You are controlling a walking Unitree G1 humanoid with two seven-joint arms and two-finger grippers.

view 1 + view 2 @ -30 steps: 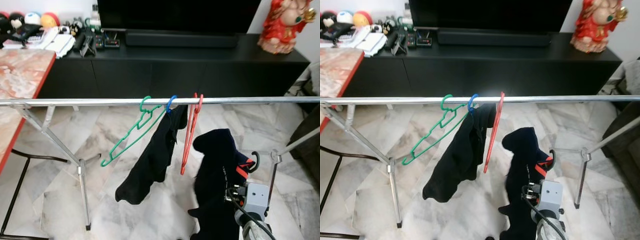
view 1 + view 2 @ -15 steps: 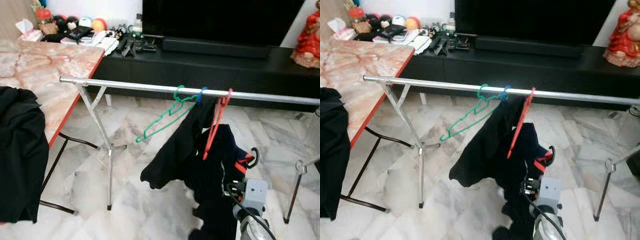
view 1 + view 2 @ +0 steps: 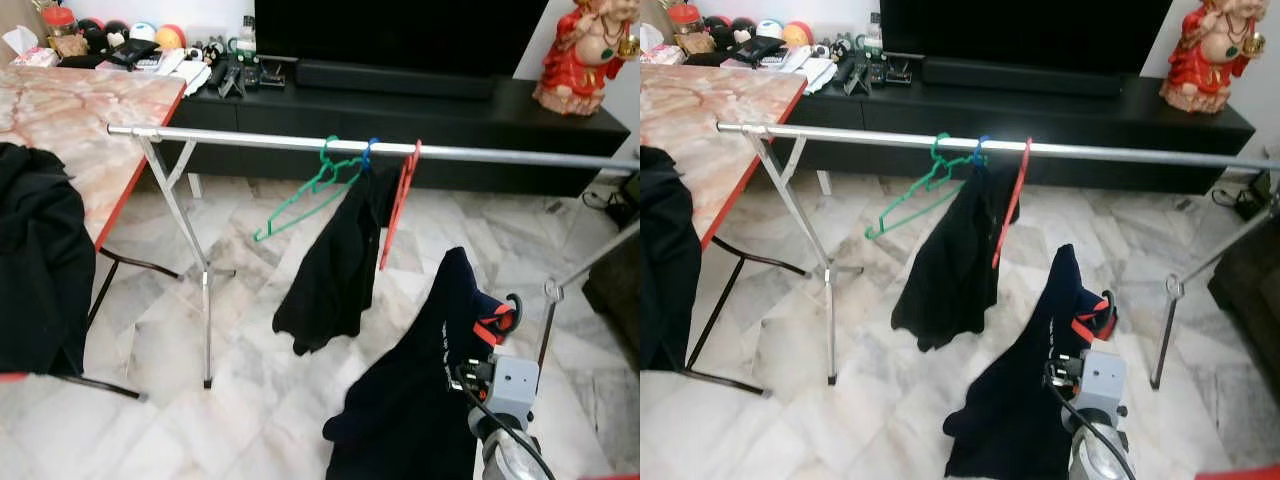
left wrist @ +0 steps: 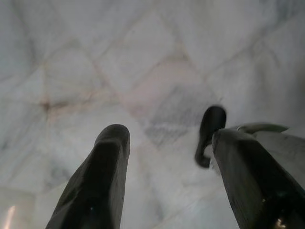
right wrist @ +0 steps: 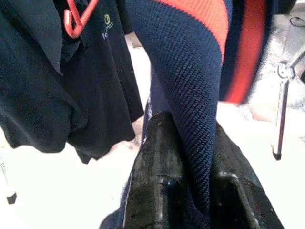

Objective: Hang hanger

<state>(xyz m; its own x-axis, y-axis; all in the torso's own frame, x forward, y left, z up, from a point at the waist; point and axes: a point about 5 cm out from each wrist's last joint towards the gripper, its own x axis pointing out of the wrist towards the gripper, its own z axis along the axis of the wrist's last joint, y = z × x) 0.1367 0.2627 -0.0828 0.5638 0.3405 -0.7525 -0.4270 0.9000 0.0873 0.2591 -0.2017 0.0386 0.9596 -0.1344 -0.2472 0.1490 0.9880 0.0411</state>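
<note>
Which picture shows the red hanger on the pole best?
The left eye view: the red hanger hangs whole from the silver pole, beside a dark shirt. The right eye view shows it about as well. The right wrist view catches just a red bit, past the right gripper clamping navy cloth.

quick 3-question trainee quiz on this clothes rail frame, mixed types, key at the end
1. True or false: the right gripper is shut on the navy garment.
2. Which hanger on the rail carries the black garment? A green B blue C red
3. Fill in: the left gripper is open over the marble ____.

Key: 1 true; 2 B; 3 floor
</note>
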